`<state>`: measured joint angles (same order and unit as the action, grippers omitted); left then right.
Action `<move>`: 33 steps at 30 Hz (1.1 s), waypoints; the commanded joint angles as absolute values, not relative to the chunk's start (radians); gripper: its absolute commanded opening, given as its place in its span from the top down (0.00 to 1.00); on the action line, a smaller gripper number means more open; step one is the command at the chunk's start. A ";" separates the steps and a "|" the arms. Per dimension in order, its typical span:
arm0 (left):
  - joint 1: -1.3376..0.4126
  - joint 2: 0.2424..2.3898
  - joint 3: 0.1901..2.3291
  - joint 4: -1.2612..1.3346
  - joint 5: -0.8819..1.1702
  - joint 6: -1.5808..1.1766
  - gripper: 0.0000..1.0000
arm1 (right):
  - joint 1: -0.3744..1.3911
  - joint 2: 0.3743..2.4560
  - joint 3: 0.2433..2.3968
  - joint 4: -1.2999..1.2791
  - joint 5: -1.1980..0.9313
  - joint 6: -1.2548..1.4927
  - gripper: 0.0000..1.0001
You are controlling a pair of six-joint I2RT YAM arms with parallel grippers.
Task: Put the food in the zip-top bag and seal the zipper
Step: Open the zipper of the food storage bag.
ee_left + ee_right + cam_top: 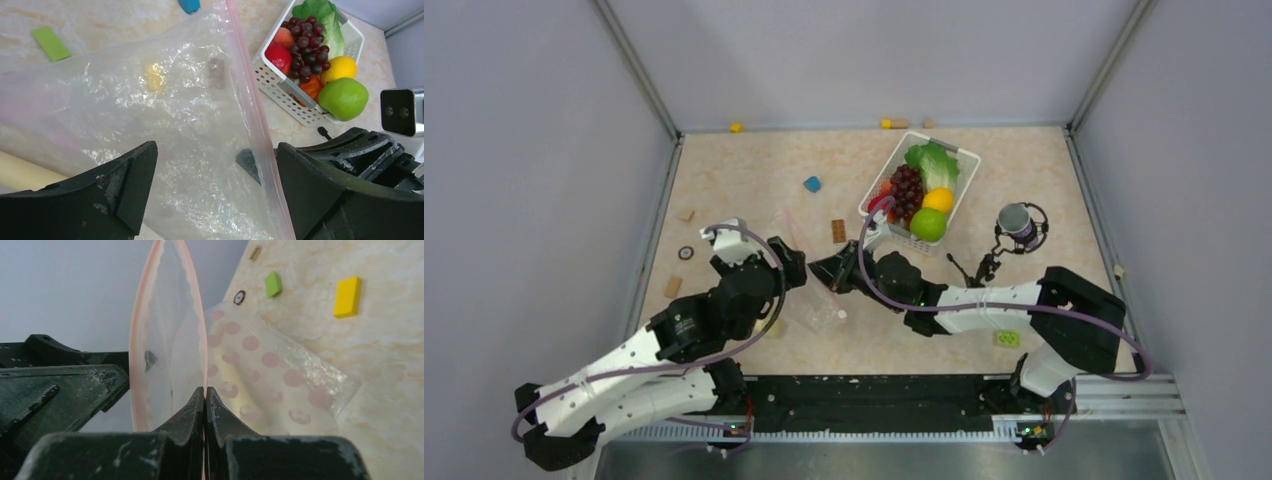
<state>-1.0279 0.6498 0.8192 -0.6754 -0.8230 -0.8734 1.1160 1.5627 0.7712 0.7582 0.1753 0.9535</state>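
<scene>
The right pincer pinches the edge of the bag; the left pincer is spread. The thin plastic may slip free.

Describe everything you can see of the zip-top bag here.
The zip-top bag is clear, crinkly soft plastic with a pinkish zipper along its mouth. The mouth gapes in a narrow lens shape, unsealed. The right gripper is shut on one lip; the left gripper straddles the film, open. It looks empty.
</scene>
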 commanded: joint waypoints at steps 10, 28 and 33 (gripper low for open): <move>-1.023 0.821 0.879 -0.549 -0.766 -0.851 0.06 | 1.156 1.409 0.728 0.651 0.424 0.861 1.00; -1.024 0.955 1.065 -0.789 -0.920 -0.917 1.00 | 1.172 1.294 0.714 0.591 0.504 0.723 1.00; -1.022 0.949 1.327 -1.109 -1.119 -0.934 1.00 | 1.171 1.341 0.908 0.389 0.522 0.620 1.00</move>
<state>-1.0279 0.9733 1.1210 -0.8486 -0.9073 -0.9142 1.1633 1.3319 0.7406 0.4984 0.4988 0.7200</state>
